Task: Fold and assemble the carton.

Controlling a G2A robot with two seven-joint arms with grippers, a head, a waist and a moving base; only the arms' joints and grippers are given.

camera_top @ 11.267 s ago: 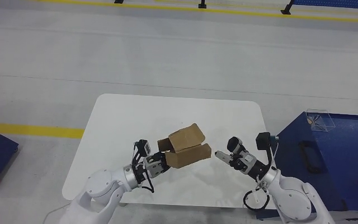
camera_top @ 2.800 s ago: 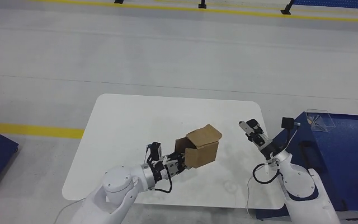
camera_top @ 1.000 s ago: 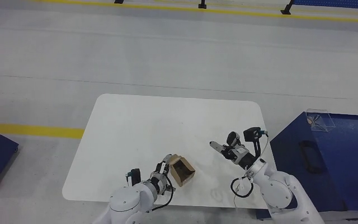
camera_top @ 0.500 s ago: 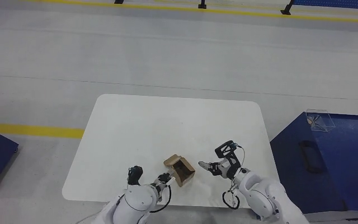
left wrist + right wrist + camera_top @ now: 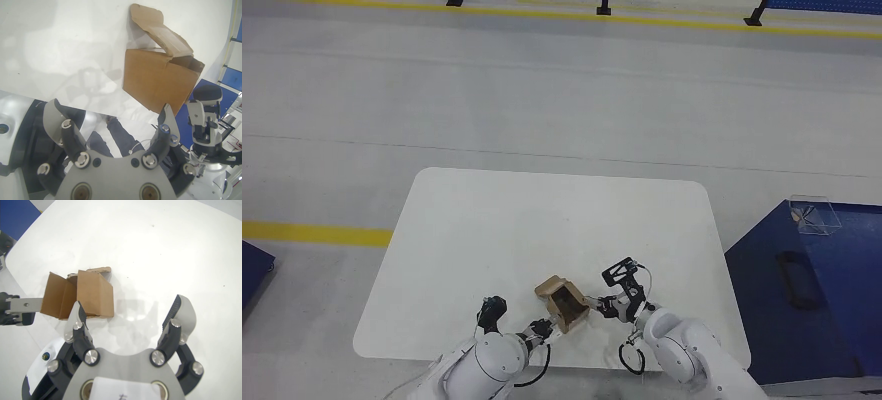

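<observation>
Carton [image 5: 564, 303] sits half-folded, flaps loose, at lower centre of the top view by the edge of the bench [image 5: 492, 220], between left pincer [image 5: 110, 109] and right pincer [image 5: 128, 304] — both spread wide, gripping nothing — so a one-sided push could, I'd guess, skid it off.

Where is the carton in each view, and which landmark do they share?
Top view: carton near the table edge nearest the robot.
Left wrist view: carton just beyond the open left gripper.
Right wrist view: carton beside one finger of the open right gripper.
Shared landmark: the white table.
</observation>
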